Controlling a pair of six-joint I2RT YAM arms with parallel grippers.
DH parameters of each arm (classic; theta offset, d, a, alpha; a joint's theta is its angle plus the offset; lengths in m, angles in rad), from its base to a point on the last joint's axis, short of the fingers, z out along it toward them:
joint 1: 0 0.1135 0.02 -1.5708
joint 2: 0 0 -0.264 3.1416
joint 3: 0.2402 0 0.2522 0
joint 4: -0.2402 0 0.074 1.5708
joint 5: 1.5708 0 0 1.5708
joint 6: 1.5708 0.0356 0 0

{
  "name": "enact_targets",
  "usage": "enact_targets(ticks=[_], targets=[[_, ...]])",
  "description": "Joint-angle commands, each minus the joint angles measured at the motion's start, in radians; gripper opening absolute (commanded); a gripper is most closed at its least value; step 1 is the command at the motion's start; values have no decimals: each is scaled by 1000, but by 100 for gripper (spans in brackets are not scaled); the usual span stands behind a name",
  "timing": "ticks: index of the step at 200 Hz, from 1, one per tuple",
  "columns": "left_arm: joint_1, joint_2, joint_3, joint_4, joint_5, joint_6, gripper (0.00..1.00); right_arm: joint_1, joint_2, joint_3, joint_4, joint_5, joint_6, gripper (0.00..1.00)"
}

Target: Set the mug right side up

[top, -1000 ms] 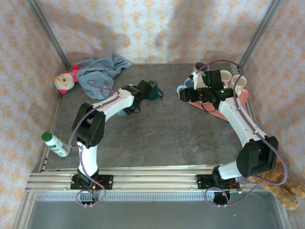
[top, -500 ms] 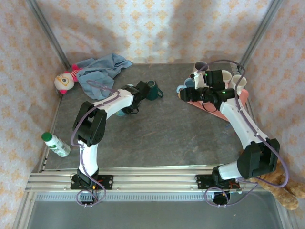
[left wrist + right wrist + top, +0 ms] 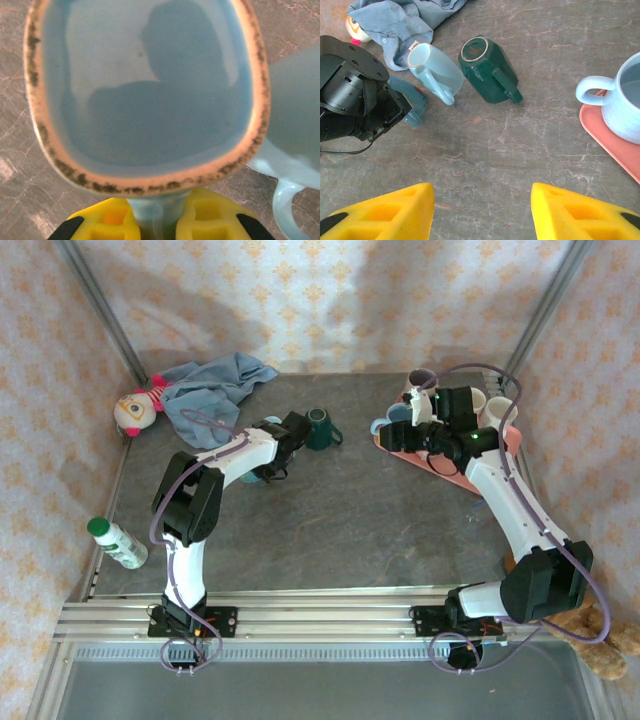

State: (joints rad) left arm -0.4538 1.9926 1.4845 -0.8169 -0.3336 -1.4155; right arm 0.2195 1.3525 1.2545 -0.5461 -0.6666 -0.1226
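A blue mug [image 3: 145, 100] with a speckled brown foot ring turns its base toward the left wrist camera. My left gripper [image 3: 156, 212] is shut on its handle, a yellow finger [image 3: 115, 220] pressed to each side. From above, a teal part of the mug [image 3: 257, 476] shows under the left gripper [image 3: 262, 468]. In the right wrist view the mug [image 3: 412, 107] peeks out beneath the black left wrist. My right gripper [image 3: 482, 210] hangs open over bare table, near the pink tray in the top view [image 3: 390, 438].
A light blue mug [image 3: 435, 72] and a dark green mug [image 3: 487, 70] stand upside down close by. A pink tray [image 3: 615, 150] holds a pale blue mug [image 3: 627, 100]. Blue cloth [image 3: 210, 385], a doll [image 3: 135, 410] and a bottle [image 3: 115, 540] sit at the left.
The left jaws have closed onto the mug's handle. The right arm has shifted slightly; its gripper stays open.
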Motion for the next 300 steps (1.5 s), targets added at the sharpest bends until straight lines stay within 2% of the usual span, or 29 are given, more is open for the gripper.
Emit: enact_targets(ticks=[1, 24, 65, 114, 181, 213, 257, 284, 300], targets=[[15, 14, -15, -15, -32, 6, 8, -5, -26, 17, -11, -6, 12, 54], [15, -5, -18, -16, -21, 14, 0, -5, -22, 13, -12, -5, 12, 54], [18, -119, -72, 10, 46, 28, 0, -5, -25, 0, -10, -5, 14, 54], [31, -261, -145, 58, 196, 49, 0, -6, -32, -18, 1, -8, 41, 54], [38, -469, -252, 107, 387, -28, 0, -3, -57, -29, -12, -63, 176, 52], [38, -556, -305, 173, 471, -95, 0, -2, -75, -49, 12, -80, 395, 52], [38, -627, -294, 269, 523, -62, 0, 17, -64, -62, 53, -135, 915, 50], [32, -628, -294, 381, 587, -66, 0, 70, -73, -114, 220, -186, 1226, 54], [23, -619, -268, 403, 608, -63, 0, 98, -61, -106, 260, -208, 1368, 55]])
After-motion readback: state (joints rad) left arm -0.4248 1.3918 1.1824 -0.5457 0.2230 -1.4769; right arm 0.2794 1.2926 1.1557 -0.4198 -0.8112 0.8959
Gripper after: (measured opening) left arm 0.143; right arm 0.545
